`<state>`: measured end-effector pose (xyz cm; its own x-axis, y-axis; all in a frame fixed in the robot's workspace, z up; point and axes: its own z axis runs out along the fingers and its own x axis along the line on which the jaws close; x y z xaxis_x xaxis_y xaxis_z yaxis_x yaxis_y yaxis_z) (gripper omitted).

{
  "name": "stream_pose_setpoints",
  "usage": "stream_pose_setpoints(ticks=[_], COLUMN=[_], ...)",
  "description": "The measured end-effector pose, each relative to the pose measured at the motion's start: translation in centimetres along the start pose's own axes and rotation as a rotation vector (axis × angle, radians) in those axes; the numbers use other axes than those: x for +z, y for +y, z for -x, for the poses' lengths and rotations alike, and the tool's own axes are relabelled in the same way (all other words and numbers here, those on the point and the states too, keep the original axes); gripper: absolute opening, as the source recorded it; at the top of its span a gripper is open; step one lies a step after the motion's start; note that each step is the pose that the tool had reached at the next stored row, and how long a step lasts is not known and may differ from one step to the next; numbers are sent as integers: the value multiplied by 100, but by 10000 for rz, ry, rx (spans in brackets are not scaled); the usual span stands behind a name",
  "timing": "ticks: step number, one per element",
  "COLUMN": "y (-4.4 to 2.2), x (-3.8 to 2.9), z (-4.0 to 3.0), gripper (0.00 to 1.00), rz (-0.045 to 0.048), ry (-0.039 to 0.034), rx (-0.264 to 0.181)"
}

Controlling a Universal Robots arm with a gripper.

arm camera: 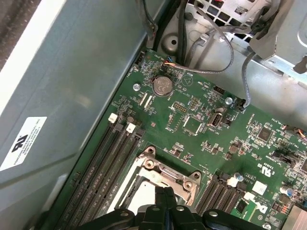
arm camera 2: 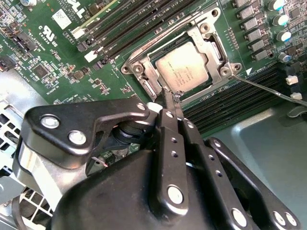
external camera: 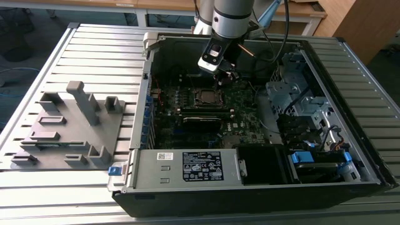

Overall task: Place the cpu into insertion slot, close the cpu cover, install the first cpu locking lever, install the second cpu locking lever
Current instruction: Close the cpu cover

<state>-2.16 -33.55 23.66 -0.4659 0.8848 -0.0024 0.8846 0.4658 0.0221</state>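
The exterior view shows an open computer case [external camera: 145, 47] lying on a worktop [external camera: 93, 56] made of metal slats. A grey plastic holder [external camera: 69, 126] sits on the worktop, on the exterior view's left of the case. The robot arm [external camera: 231, 18] reaches down into the case. Its fingers [external camera: 224, 77] hang low over the green board [external camera: 244, 117], just beside the insertion slot [external camera: 205, 97].

In the second wrist view the cpu [arm camera 2: 183, 67] lies flat inside the insertion slot [arm camera 2: 132, 67]. The cpu cover [arm camera 2: 204, 38] is down. Its shiny frame goes all the way around the cpu, and the cpu's face shows through the hole in the middle. The two fingers [arm camera 2: 168, 125] are pressed tight together. Their thin tips touch the edge of the cover at one side. I cannot tell if something very thin is pinched between the tips. A thin metal rod [arm camera 2: 268, 89] sticks out from one corner of the slot. It runs out over the dark memory strips [arm camera 2: 225, 103] there. More long memory strips [arm camera 2: 124, 24] lie on the other side of the slot.

In the first wrist view the fingers [arm camera: 165, 203] point at the metal frame of the slot [arm camera: 163, 175]. A round silver battery [arm camera: 162, 85] sits on the board, well apart from the slot.
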Motion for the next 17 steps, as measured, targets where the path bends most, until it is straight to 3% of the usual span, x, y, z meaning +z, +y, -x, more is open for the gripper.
stream_pose_setpoints(ticks=[17], y=[0], x=[0], z=[0], gripper=[10], rz=[0], ry=[3], rx=[-164])
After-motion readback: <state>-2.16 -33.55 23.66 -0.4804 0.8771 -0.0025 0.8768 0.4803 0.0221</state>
